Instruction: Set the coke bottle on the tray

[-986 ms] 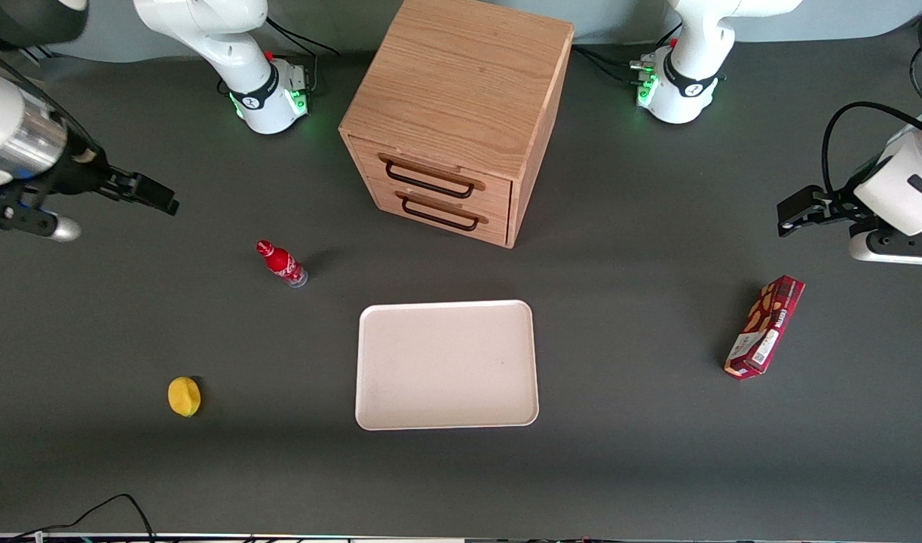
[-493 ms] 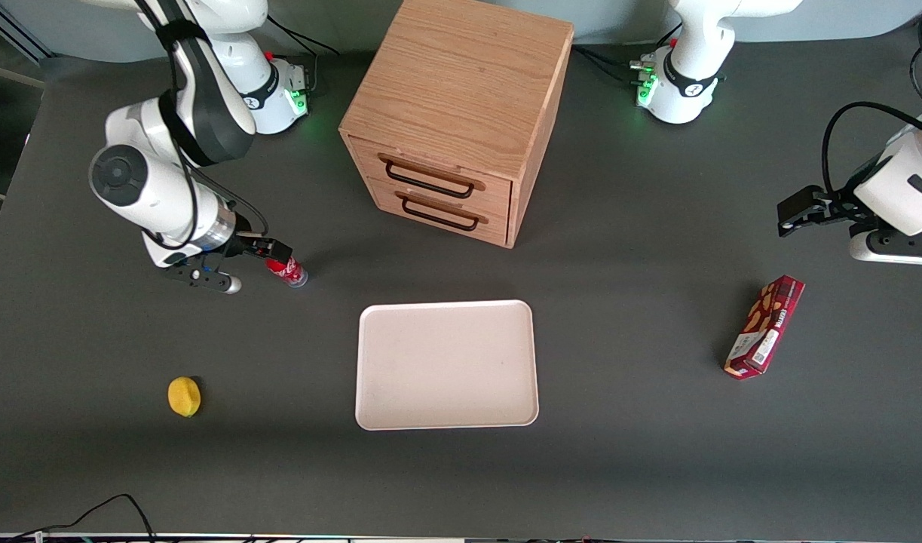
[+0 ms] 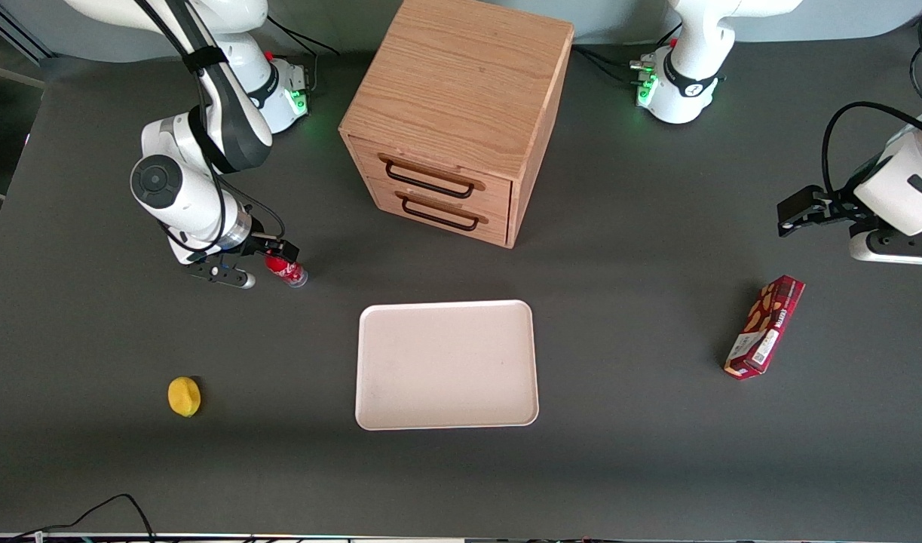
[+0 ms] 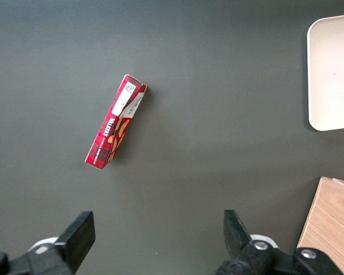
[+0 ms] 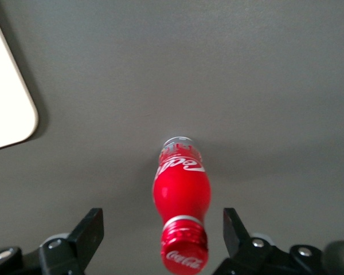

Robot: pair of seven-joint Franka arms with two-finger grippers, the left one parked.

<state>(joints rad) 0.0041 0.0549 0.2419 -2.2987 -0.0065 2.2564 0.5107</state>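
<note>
The coke bottle [image 3: 287,271] stands upright on the dark table, between the working arm's end and the tray, farther from the front camera than the tray. It has a red cap, red label and clear base, clear in the right wrist view [image 5: 182,197]. My right gripper [image 3: 274,255] hovers directly above its cap, open, with the cap between the spread fingers [image 5: 90,232] and touching neither. The gripper [image 5: 161,243] holds nothing. The pale pinkish-white tray [image 3: 446,365] lies flat in the table's middle; a corner shows in the right wrist view [image 5: 8,109].
A wooden two-drawer cabinet [image 3: 455,113] stands farther from the front camera than the tray. A yellow lemon [image 3: 184,396] lies near the working arm's end, nearer the camera. A dark red snack box [image 3: 764,326] lies toward the parked arm's end.
My right arm came in from the table's end and down over the bottle, then shifted slightly closer to the tray. The bottle has not moved.
</note>
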